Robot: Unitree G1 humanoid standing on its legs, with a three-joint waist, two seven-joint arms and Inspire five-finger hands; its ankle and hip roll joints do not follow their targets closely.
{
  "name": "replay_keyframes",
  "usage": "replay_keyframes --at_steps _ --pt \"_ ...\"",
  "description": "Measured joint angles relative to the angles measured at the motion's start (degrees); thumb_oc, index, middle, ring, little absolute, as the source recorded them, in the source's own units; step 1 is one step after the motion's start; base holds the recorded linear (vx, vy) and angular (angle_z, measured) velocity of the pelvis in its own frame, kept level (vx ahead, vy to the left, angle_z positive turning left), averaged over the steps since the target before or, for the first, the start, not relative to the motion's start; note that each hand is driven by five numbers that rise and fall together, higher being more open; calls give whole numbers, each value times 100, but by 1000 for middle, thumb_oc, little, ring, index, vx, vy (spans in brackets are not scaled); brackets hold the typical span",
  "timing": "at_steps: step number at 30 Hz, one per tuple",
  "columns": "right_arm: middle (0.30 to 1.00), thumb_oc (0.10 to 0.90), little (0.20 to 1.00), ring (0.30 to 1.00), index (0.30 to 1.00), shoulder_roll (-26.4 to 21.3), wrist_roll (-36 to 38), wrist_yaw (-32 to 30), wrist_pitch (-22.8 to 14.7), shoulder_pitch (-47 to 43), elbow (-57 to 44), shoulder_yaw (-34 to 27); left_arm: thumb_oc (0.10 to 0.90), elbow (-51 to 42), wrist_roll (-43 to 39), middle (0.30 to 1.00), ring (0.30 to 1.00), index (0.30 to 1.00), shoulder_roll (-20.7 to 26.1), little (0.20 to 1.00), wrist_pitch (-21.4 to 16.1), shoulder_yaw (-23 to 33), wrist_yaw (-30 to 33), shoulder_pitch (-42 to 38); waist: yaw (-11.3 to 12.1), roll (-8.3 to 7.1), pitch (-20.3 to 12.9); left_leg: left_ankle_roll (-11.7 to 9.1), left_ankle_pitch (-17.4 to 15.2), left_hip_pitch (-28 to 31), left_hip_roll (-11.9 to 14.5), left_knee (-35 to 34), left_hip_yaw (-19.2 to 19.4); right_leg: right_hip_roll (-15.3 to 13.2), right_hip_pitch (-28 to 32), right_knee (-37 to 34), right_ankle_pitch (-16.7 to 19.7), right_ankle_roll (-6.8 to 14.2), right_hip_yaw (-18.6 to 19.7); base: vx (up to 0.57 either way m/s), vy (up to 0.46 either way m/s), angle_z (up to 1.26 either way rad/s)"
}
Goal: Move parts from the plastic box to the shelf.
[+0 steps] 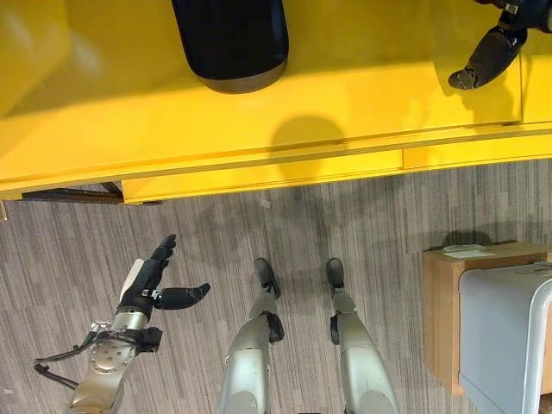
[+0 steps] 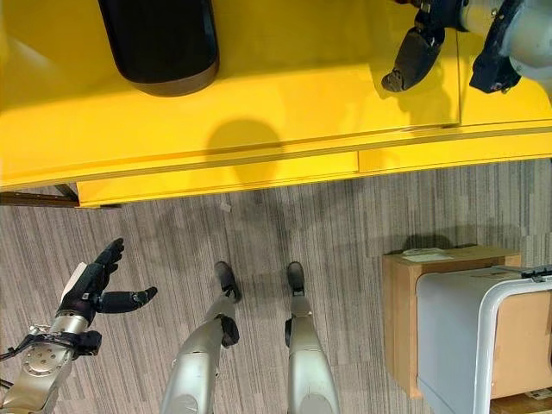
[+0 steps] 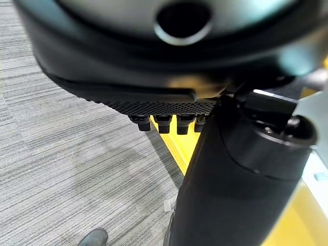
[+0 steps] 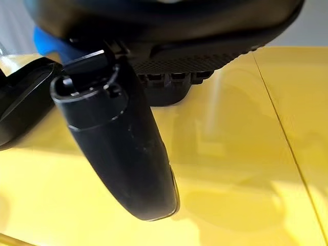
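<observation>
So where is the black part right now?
The black part lies on the yellow shelf, left of its centre in the eye views, well away from the right hand over the shelf's right end.

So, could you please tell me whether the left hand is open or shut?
Open: the left hand, low over the floor, has straight fingers, thumb spread, holding nothing.

shelf [image 1: 362, 103]: open centre | obstacle: black part [image 1: 231, 43] at back

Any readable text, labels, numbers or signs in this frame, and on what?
None can be read.
Paper label on top of the wooden box: print too small to read.
Yellow shelf, black part and grey plastic box: no text.
</observation>
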Motion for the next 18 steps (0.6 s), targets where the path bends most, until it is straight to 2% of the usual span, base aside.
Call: replay_keyframes --at_steps 1,3,6,11,15,18 --pt "1000 900 1000 1000 1000 28 4 -54 0 404 -20 -404 900 -2 -1 1000 1000 1000 -82 1000 -27 0 9 -2 8 3 -1 5 3 -2 -2 0 -15 -1 3 1 0 0 -11 -24 -16 4" --pt "1000 900 1000 1000 1000 60 5 -123 3 471 -15 -456 900 22 3 1000 1000 1000 -195 1000 -30 -36 17 12 1 13 -4 12 8 -6 -12 0 -8 -10 -1 2 11 12 -2 0 0 0" --pt "1000 900 1000 1000 1000 70 5 83 28 955 -176 -612 900 48 34 1000 1000 1000 -195 1000 -57 -148 20 2 6 16 -6 30 23 -7 -18 3 -45 -13 10 15 17 14 -24 -34 -6 5" --pt "1000 900 1000 1000 1000 58 2 88 95 1562 -168 -1100 900 175 206 1000 1000 1000 -193 1000 -59 -166 117 -135 -14 15 -6 57 53 44 -21 36 -80 -24 71 74 22 27 -68 -31 -23 5" --pt "1000 900 1000 1000 1000 59 20 121 146 1860 -175 -1155 900 225 226 1000 1000 1000 -194 1000 -64 -233 149 -208 -38 11 -8 68 72 128 -31 49 -110 -27 155 122 27 31 -84 -108 -30 4" --pt "1000 900 1000 1000 1000 133 25 84 136 2253 -175 -1438 900 315 243 1000 1000 1000 -192 1000 -72 -373 207 -259 -57 9 -8 79 106 145 -27 55 -139 -26 165 173 34 35 -106 -60 -18 6"
